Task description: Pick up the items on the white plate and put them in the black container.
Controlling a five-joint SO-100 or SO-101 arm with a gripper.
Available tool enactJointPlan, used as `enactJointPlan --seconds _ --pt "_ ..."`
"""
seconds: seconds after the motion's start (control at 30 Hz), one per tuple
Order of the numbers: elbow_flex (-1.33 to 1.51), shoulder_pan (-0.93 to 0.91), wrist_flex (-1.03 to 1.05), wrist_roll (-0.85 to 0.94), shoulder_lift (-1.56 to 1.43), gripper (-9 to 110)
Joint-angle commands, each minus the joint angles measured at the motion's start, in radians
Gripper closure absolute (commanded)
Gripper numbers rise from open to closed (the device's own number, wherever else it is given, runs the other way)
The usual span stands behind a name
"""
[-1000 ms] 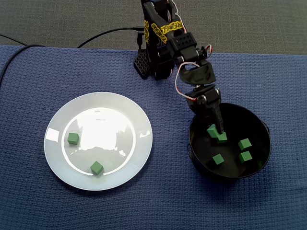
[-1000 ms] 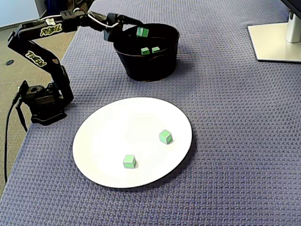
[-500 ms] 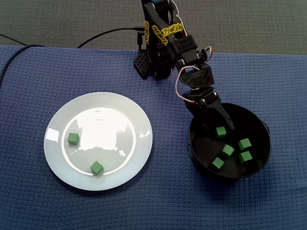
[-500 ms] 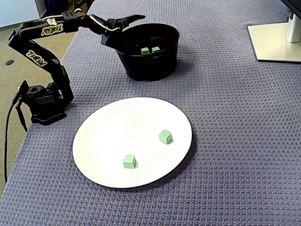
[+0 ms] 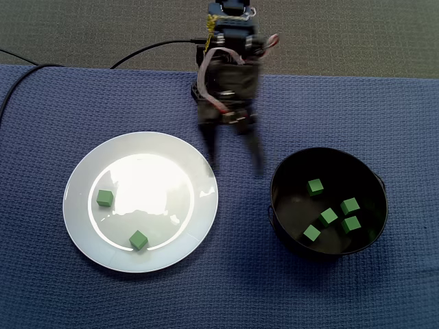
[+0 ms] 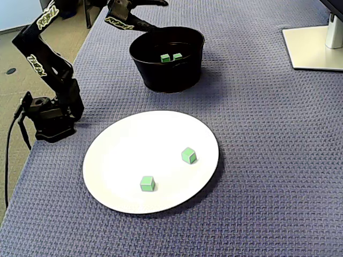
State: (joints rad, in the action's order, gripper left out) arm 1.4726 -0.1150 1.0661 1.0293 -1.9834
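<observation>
I saw a blue woven cloth (image 5: 82,295) spread underneath everything. A black cable (image 5: 151,49) curved over grey carpet (image 5: 103,27) beyond its top edge. In a fixed view, a white stand base (image 6: 316,45) rested on the cloth.

Bright light, glare on plate (image 5: 147,179), arm (image 5: 228,82) motion-blurred

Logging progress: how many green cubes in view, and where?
7 green cubes: two on the white plate, five in the black container. None seem hidden.
</observation>
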Motion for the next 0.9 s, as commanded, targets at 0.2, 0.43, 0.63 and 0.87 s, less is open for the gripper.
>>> enactJointPlan --seconds 0.2,0.43,0.63,0.87 --pt "-0.031 -0.44 -0.1 0.586 0.233 72" --pt "0.098 -0.584 -0.16 0.787 0.362 72" --pt "0.13 -0.643 -0.213 0.861 0.465 73" --pt "-0.005 -0.68 -0.201 0.864 0.624 73"
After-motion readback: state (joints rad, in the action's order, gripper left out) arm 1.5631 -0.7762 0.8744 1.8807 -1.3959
